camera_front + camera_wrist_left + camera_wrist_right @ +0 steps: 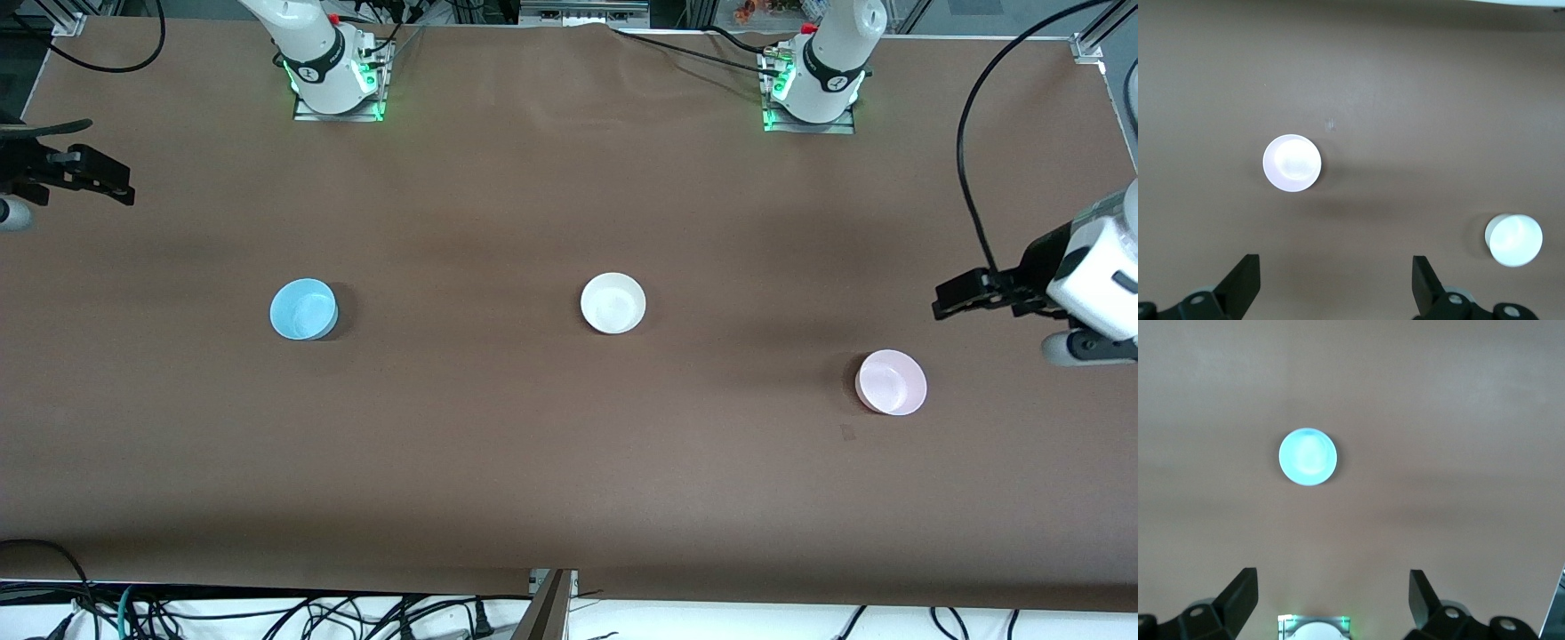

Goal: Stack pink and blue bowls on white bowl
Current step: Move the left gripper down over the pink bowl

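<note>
Bowls sit apart on the wide brown table (533, 444), none stacked.

The left gripper (944, 300) hangs over the table's left-arm end, the right gripper (120, 187) over the right-arm end, both empty with fingers spread wide. The round plain white bowl (613, 303) sits mid-table, the light blue plastic bowl (303, 309) toward the right arm's end, the pale pink plastic bowl (891, 382) toward the left arm's end, nearest the front camera.

Matt brown table (533, 462) (cloth-like); smooth plastic white bowl (613, 303)
</note>
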Robot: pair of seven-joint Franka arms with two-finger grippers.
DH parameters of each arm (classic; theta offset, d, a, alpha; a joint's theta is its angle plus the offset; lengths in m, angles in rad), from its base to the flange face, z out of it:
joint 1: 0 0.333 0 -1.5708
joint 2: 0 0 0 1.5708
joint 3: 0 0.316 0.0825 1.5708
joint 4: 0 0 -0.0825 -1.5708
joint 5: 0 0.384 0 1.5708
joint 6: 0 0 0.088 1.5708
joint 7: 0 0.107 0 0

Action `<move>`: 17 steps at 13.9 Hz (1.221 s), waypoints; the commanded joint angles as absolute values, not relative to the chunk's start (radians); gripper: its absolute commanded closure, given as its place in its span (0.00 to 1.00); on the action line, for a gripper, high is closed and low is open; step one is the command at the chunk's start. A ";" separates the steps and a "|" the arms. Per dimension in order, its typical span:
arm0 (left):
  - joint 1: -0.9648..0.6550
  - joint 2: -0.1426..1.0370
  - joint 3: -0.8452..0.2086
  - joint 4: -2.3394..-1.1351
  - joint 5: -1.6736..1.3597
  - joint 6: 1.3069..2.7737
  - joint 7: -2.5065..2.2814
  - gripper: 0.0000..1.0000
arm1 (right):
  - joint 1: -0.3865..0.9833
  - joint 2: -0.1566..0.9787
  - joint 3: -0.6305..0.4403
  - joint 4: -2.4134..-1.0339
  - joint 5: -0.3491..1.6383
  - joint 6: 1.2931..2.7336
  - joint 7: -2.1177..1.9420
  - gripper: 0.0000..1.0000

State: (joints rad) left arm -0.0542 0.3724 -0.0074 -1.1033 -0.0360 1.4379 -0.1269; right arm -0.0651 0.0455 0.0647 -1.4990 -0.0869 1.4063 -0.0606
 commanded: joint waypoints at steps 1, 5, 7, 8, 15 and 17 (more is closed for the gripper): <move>-0.048 0.336 -0.009 -1.100 -0.041 1.387 -0.078 0.00 | -0.080 -0.012 0.081 -1.554 -0.081 1.387 -0.067 0.00; -0.048 0.347 -0.005 -1.120 -0.049 1.388 -0.087 0.00 | -0.077 -0.008 0.075 -1.554 -0.075 1.376 -0.135 0.00; -0.011 0.392 -0.005 -1.129 -0.057 1.397 -0.074 0.00 | -0.075 0.006 0.072 -1.543 -0.071 1.374 -0.086 0.00; 0.004 0.411 -0.005 -1.158 -0.057 1.417 -0.071 0.00 | -0.074 0.006 0.075 -1.542 -0.071 1.374 -0.068 0.00; 0.176 0.509 -0.009 -1.576 -0.057 2.070 0.109 0.00 | -0.075 0.014 0.074 -1.536 -0.067 1.384 -0.072 0.00; 0.179 0.526 -0.009 -1.675 -0.058 2.202 0.118 0.00 | -0.077 0.043 0.074 -1.505 -0.068 1.378 -0.080 0.00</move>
